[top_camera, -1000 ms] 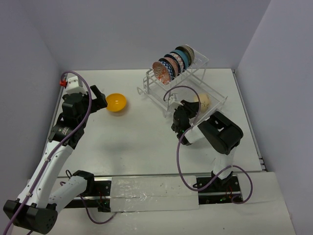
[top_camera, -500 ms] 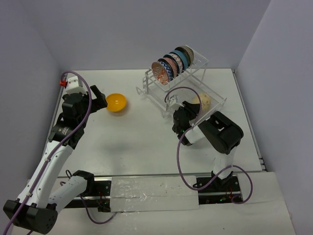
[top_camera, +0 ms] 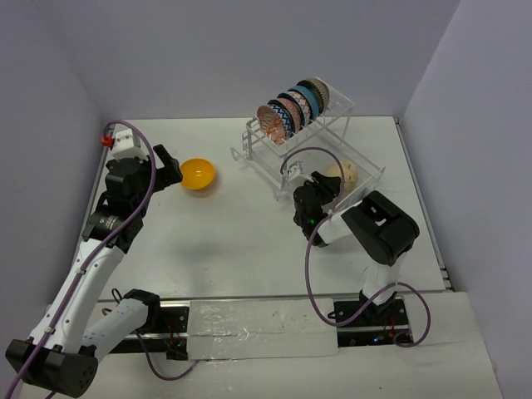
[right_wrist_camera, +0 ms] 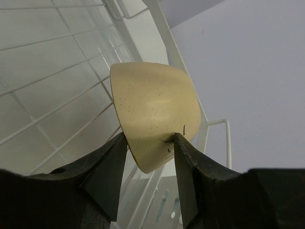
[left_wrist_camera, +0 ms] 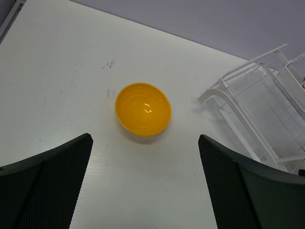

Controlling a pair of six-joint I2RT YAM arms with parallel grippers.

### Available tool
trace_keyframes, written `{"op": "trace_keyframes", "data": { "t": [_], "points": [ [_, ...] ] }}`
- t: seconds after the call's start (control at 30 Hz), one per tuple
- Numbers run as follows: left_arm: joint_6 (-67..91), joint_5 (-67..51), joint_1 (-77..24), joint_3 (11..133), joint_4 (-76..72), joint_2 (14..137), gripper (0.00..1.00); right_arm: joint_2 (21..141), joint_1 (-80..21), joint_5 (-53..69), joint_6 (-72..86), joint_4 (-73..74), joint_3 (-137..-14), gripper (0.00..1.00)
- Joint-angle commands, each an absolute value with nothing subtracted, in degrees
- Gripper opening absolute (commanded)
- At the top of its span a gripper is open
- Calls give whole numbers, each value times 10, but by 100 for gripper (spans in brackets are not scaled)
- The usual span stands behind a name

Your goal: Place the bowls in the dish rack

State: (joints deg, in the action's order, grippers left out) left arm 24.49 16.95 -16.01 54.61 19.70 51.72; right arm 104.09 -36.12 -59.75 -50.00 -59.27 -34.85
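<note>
The white wire dish rack (top_camera: 266, 158) stands at the back middle, with several patterned and blue bowls (top_camera: 293, 106) on edge in its top slots. My right gripper (right_wrist_camera: 150, 148) is part open around a cream speckled bowl (right_wrist_camera: 152, 112) that is on edge over the rack's lower tier (right_wrist_camera: 57, 90); the bowl also shows in the top view (top_camera: 345, 172). An orange-yellow bowl (top_camera: 198, 174) sits upright on the table left of the rack. My left gripper (left_wrist_camera: 145, 181) is open and empty, well above the table.
The rack's white frame and clear tray (left_wrist_camera: 267, 109) lie right of the orange-yellow bowl. Purple walls close the table on three sides. The right arm's body (top_camera: 378, 229) sits close in front of the rack.
The right arm has shifted slightly, with the cream bowl moved a little toward the rack's lower tier. The left arm and the orange-yellow bowl have not moved.
</note>
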Motion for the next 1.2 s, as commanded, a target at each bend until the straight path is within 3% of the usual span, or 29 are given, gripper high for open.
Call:
{"op": "trace_keyframes", "data": {
  "t": [0.0,0.23,0.63,1.17],
  "points": [
    [235,174,-161,547,176,516,99,1020,-376,-576,-476,-530,-329,52],
    [234,173,-160,547,176,518,99,953,-369,-508,-367,-325,-373,59],
    [236,170,-156,547,175,525,99,914,-356,-423,-293,-185,-410,61],
    [244,157,-152,547,176,544,99,801,-338,-396,-226,-170,-389,61]
  ]
}}
